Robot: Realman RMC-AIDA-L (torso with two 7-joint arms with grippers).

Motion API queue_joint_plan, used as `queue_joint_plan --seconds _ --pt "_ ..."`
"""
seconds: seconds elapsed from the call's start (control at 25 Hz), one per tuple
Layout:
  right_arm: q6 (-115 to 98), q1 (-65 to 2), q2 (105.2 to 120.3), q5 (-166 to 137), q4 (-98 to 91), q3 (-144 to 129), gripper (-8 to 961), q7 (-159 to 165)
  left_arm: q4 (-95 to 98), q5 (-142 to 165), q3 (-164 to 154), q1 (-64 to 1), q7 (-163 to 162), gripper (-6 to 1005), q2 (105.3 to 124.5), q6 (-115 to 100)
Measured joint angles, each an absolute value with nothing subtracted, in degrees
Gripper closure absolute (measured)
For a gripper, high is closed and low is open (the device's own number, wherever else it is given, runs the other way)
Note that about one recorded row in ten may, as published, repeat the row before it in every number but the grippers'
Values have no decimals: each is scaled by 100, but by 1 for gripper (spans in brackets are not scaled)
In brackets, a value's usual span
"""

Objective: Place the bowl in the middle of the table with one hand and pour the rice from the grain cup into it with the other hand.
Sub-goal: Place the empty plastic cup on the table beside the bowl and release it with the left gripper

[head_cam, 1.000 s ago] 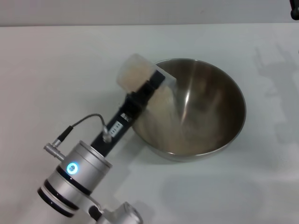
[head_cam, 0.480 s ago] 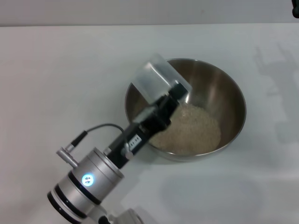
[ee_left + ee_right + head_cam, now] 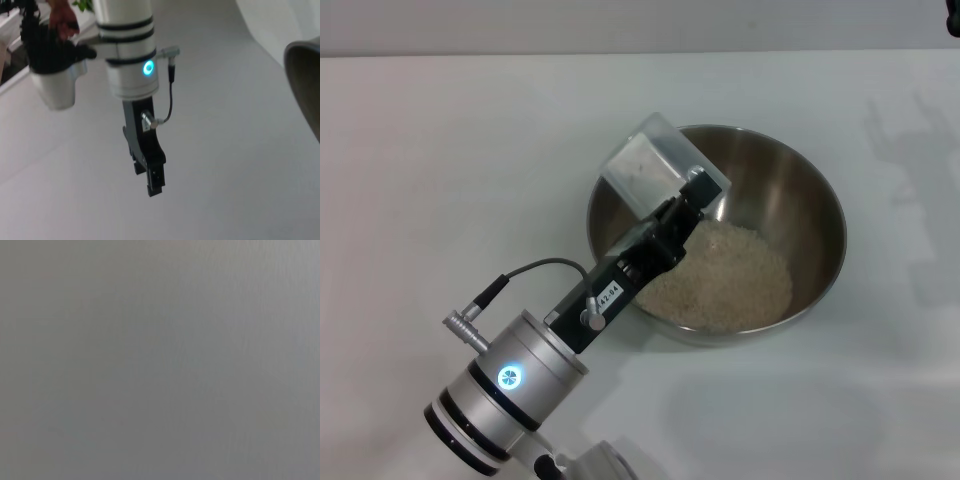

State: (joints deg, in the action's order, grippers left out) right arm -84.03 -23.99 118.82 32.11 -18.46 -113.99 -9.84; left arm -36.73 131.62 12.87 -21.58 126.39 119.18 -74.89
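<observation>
Bowl (image 3: 720, 235) sits mid-bench (image 3: 450, 150), rice (image 3: 725, 280) heaped inside. Left gripper (image 3: 670, 225) fingers clamp tipped grain cup (image 3: 655, 170), nearly empty, over bowl rim. Left: set cup down. Right gripper empty.

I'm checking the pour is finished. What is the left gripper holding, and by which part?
The left gripper holds the grain cup by its side, tipped over the bowl; the rice lies inside.

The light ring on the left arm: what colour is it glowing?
Blue-cyan; the light ring shows best in the head view, below the left hand.
</observation>
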Motion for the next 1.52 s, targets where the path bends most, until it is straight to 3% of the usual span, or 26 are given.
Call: queue_joint_plan --seconds 0.16,0.48,0.88,1.52 --pt "-8403 -2401 11883 3209 -1846 -11400 355 -984 -3782 13065 1358 -2113 11904 965 11917 -7405" --pt "-8391 -2407 11883 3222 -1846 -11400 356 -876 -4417 11714 2447 -1846 7369 964 11919 -7300" --pt "-8383 -2418 11883 3207 -1845 -11399 356 -764 -3465 10769 3270 -1963 2750 963 11891 -6014" --pt "-8395 -2401 11890 3207 -1793 -11401 356 -755 -3048 10756 3387 -2127 1774 962 11893 -5214"
